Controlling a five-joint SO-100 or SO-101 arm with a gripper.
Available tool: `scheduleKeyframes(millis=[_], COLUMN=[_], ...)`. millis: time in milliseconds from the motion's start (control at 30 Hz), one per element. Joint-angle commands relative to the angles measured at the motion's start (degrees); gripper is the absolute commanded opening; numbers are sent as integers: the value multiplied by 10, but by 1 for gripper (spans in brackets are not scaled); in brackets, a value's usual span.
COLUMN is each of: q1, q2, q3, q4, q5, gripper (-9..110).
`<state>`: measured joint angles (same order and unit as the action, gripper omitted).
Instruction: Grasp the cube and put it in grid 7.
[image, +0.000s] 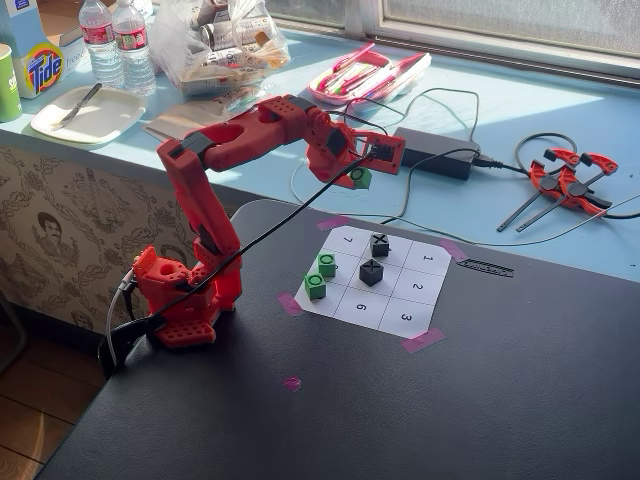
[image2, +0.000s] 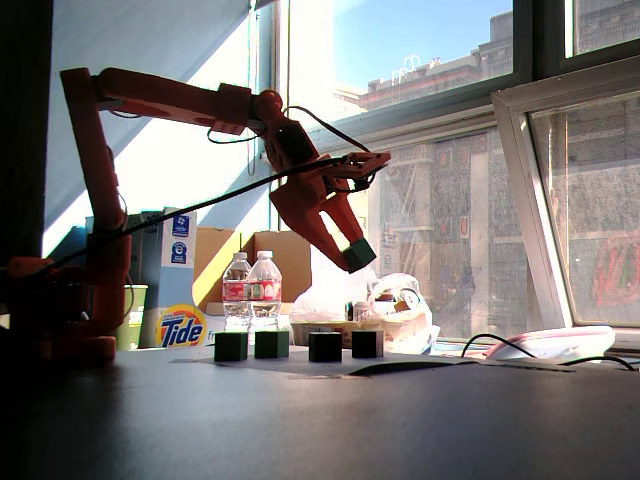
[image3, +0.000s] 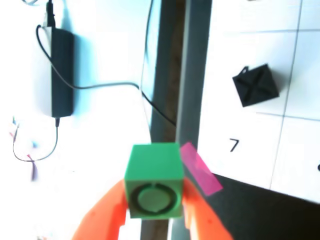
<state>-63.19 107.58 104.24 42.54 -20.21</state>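
ring-marked cube (image3: 153, 180) beside printed "7" (image3: 233, 145)

Your tool (image: 362, 176) hangs high over the desk's (image: 500, 380) back edge, holding the cube (image: 361, 177). Grid 7 (image: 347, 240) lies bare. Beside it stand a black cube (image: 379, 244) and a green cube (image: 326, 265) (image: 315, 286).

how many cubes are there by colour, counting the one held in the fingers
green cubes: 3, two on the sheet and one held up in the gripper above the table
black X cubes: 2, both on the sheet
total: 5 cubes
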Motion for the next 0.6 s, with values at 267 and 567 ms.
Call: scheduleKeyframes(millis=[267, 567], q1=[5, 41], q2=[-106, -144], q3=[-30, -137], q4=[17, 171], q5=[-15, -4], gripper=[0, 0])
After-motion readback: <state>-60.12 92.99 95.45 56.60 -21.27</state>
